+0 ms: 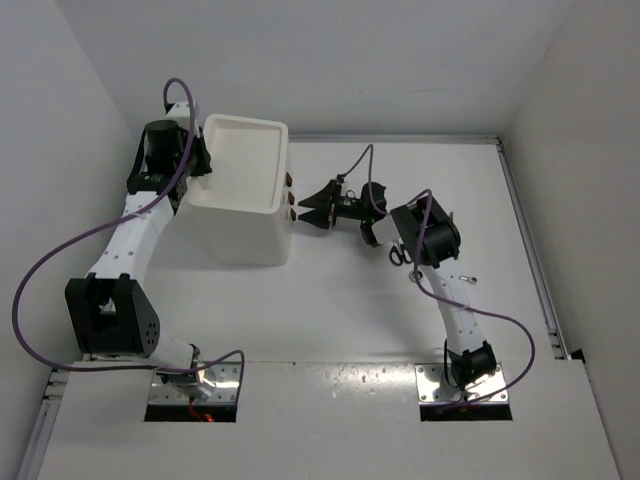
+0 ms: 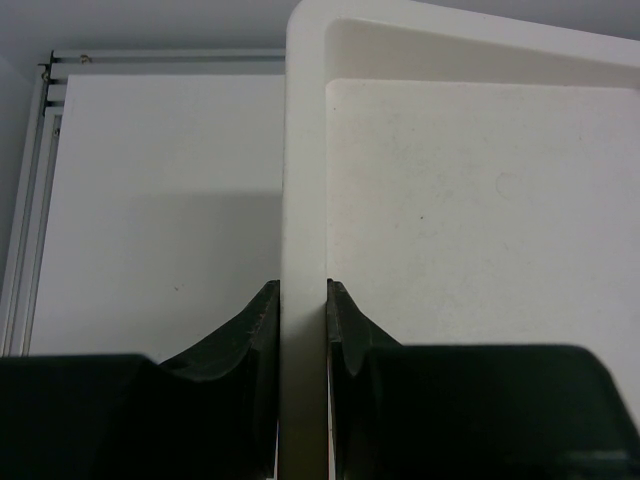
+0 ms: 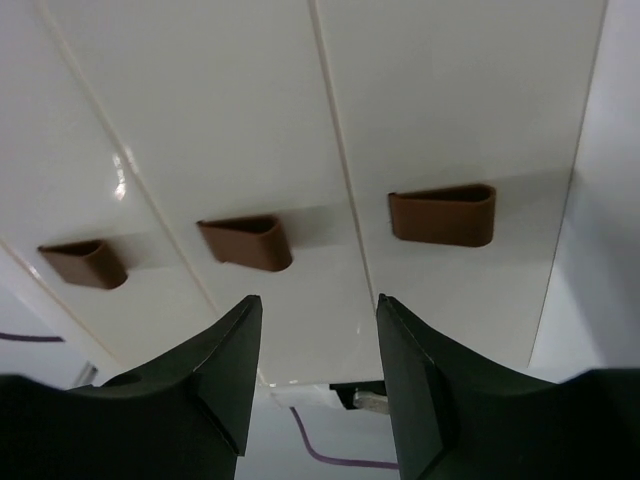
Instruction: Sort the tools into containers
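The tall white box (image 1: pixel 240 215) stands at the back left, its shallow top tray (image 1: pixel 243 165) holding nothing. Three drawer fronts with dark red handles (image 1: pixel 291 198) face right. My left gripper (image 1: pixel 200 168) is shut on the tray's left rim (image 2: pixel 303 200), one finger on each side. My right gripper (image 1: pixel 306 210) is open and empty, just short of the drawer fronts, pointing at them. The handles (image 3: pixel 245 242) show close ahead in the right wrist view, above the gripper (image 3: pixel 318 330). Black-handled scissors (image 1: pixel 398 256) lie partly under the right arm. The pliers are out of view.
A small silver item (image 1: pixel 468 278) lies on the table right of the right arm, too small to identify. White walls close in on the left, back and right. A metal rail (image 1: pixel 530 260) runs along the table's right edge.
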### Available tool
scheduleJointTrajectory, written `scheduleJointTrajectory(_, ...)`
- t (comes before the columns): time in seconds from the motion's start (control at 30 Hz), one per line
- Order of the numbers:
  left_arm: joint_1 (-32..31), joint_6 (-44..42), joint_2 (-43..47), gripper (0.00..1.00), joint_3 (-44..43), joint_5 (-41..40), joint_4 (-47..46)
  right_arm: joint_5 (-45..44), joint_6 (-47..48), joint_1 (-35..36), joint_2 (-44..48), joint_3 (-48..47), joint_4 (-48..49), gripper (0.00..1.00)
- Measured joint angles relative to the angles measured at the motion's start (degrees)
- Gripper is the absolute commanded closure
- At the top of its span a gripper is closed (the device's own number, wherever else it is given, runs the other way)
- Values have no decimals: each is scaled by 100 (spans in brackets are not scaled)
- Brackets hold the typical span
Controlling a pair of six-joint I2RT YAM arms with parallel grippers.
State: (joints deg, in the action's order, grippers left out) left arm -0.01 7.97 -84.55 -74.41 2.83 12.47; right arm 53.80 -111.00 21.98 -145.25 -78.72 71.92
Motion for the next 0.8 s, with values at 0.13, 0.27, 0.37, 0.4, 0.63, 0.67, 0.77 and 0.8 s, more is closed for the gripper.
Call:
scheduleJointTrajectory(0.13, 0, 0, -2, 100, 0, 0, 0, -144, -160, 114, -313, -245, 9, 50)
scheduleJointTrajectory(0.27, 0, 0, -11, 100, 0, 2, -2, -284, -214, 214, -522, -474, 15, 50)
scheduleJointTrajectory(0.37, 0, 0, -13, 100, 0, 0, -2, -328, -219, 227, -577, -557, 15, 50)
scheduleJointTrajectory(0.4, 0, 0, -13, 100, 0, 2, -2, -330, -219, 234, -581, -570, 15, 50)
scheduleJointTrajectory(0.63, 0, 0, -13, 100, 0, 9, -2, -433, -219, 249, -645, -614, 76, 50)
scheduleJointTrajectory(0.67, 0, 0, -13, 100, 0, 9, -2, -437, -219, 238, -645, -605, 90, 50)
scheduleJointTrajectory(0.77, 0, 0, -28, 100, 0, 15, -2, -474, -219, 205, -645, -586, 101, 50)
scheduleJointTrajectory(0.8, 0, 0, -39, 100, 0, 20, -2, -481, -219, 192, -645, -584, 101, 50)
